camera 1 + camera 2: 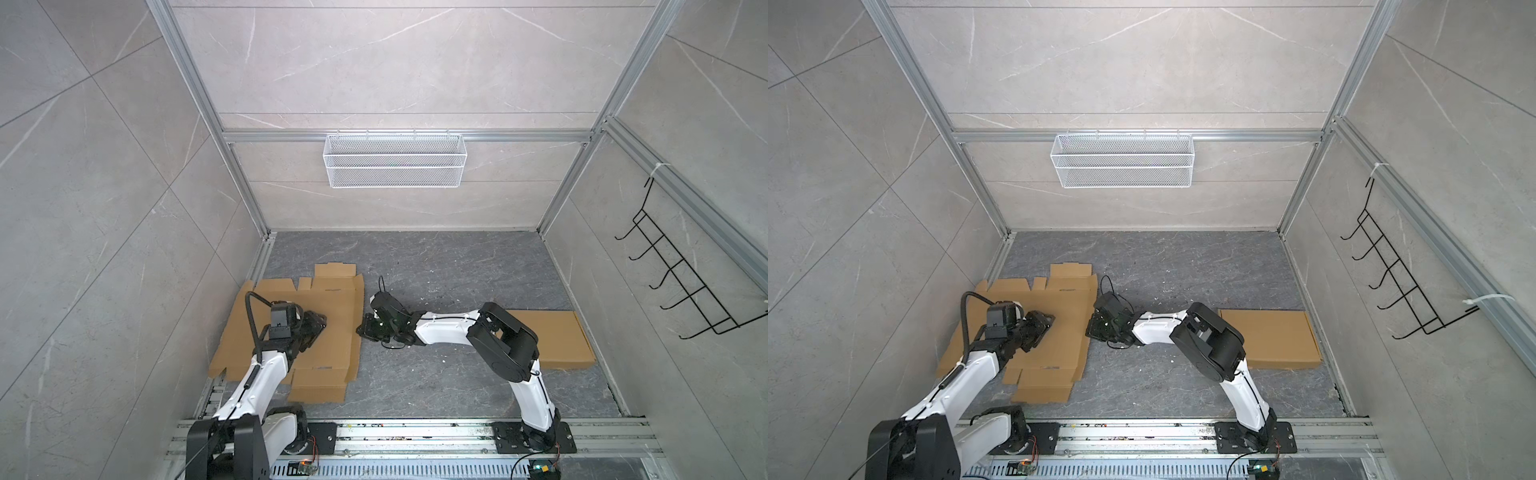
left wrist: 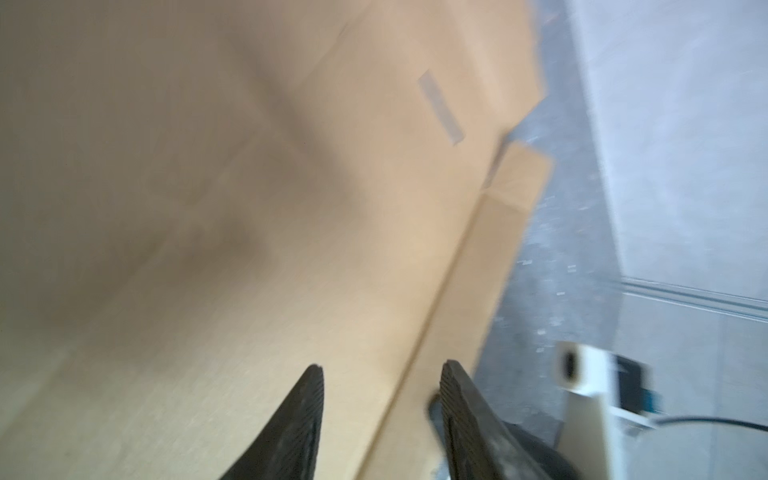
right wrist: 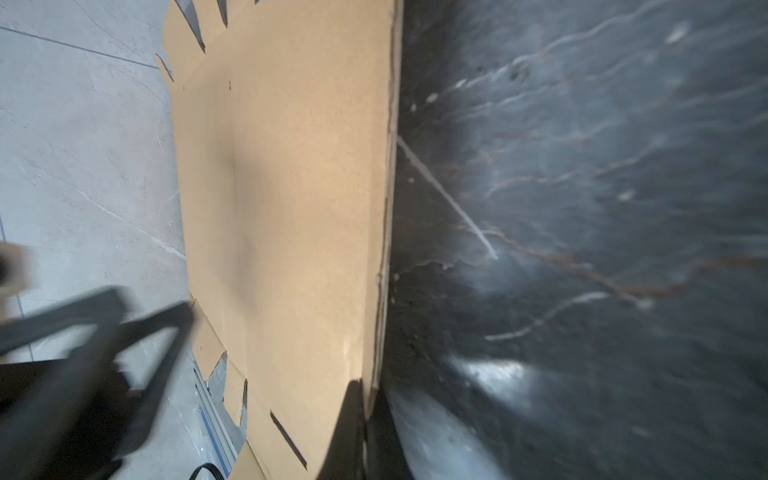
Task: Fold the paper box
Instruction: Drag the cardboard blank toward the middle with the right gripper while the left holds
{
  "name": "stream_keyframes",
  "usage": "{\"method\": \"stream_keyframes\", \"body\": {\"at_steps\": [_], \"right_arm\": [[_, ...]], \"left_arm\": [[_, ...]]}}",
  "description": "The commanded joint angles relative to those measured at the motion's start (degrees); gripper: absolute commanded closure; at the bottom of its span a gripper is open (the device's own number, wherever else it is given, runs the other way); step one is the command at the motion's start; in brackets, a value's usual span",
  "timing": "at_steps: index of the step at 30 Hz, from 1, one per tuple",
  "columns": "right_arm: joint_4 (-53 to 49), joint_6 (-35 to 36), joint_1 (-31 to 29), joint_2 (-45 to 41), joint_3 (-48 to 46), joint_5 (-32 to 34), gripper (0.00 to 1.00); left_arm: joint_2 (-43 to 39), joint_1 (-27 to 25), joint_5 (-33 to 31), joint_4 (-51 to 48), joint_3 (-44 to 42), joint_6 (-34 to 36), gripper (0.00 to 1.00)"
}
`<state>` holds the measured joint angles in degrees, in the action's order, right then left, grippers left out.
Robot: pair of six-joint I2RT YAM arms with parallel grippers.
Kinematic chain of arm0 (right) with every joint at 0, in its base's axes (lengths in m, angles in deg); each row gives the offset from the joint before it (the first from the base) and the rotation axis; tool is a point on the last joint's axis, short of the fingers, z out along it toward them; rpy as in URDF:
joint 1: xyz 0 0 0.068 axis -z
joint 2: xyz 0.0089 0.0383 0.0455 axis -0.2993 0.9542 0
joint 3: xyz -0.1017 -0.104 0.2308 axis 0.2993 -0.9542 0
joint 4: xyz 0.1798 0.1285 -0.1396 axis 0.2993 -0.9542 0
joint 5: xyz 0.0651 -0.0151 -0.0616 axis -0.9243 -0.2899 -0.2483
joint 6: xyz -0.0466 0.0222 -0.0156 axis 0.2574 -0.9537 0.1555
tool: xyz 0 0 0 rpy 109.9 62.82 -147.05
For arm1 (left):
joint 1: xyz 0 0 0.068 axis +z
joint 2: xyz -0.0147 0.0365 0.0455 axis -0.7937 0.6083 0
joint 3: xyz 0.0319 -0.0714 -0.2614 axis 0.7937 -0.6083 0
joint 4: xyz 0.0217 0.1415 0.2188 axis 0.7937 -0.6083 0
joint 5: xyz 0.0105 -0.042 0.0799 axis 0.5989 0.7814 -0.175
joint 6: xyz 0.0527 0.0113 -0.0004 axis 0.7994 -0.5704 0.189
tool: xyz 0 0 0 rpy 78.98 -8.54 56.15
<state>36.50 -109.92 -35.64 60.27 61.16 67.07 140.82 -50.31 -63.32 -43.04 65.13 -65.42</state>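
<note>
Lower left of frame: left gripper (image 1: 321, 325) gapes over the flat cardboard box (image 1: 332, 300); right gripper (image 1: 362, 330) pinches its right edge.

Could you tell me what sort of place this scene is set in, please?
Most likely a purpose-built robot test cell: grey stone-look wall panels held in a silver aluminium frame, a white wire mesh basket hung on it, and a flat brown cardboard box blank laid out for folding.
</note>
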Motion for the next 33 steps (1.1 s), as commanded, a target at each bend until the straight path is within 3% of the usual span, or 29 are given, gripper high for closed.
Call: {"method": "stream_keyframes", "body": {"at_steps": [1,7,11,12,18,20,23,26,31,33], "right_arm": [[-8.0,6.7,2.2,-5.0,1.1,-1.6,1.00],[-22.4,18.5,6.8,-9.6,2.6,-8.0,1.00],[-49.8,37.1,13.2,-12.9,11.6,-9.0,1.00],[-55.2,40.8,14.3,-14.0,13.3,-6.9,1.00],[-83.0,63.4,17.1,-13.3,28.2,21.0,1.00],[-85.9,69.5,17.1,-11.5,31.6,29.0,1.00],[-88.0,74.9,17.1,-8.3,39.8,37.5,1.00],[-88.4,78.5,16.9,-5.4,49.2,39.8,1.00],[-85.1,84.5,13.3,-3.0,50.2,45.0,1.00],[-84.0,84.2,12.4,-1.8,50.4,42.6,1.00]], "left_arm": [[-3.1,-0.2,1.7,-8.4,6.9,5.5,0.49],[-2.5,-0.2,6.2,-12.4,14.4,11.0,0.48],[-0.8,-0.3,11.8,-12.8,20.0,15.8,0.48],[-0.2,-0.3,13.1,-12.6,21.4,17.1,0.48],[3.9,-2.7,14.6,-9.5,27.9,28.3,0.48],[5.9,-5.2,11.8,-9.8,30.0,32.0,0.48],[8.9,-6.2,13.0,-9.4,32.3,30.5,0.47],[10.2,-7.3,14.4,-8.8,33.2,28.4,0.47],[9.5,-10.1,12.9,-7.9,31.6,27.0,0.47],[9.0,-10.2,12.5,-7.6,30.8,26.3,0.47]]}}
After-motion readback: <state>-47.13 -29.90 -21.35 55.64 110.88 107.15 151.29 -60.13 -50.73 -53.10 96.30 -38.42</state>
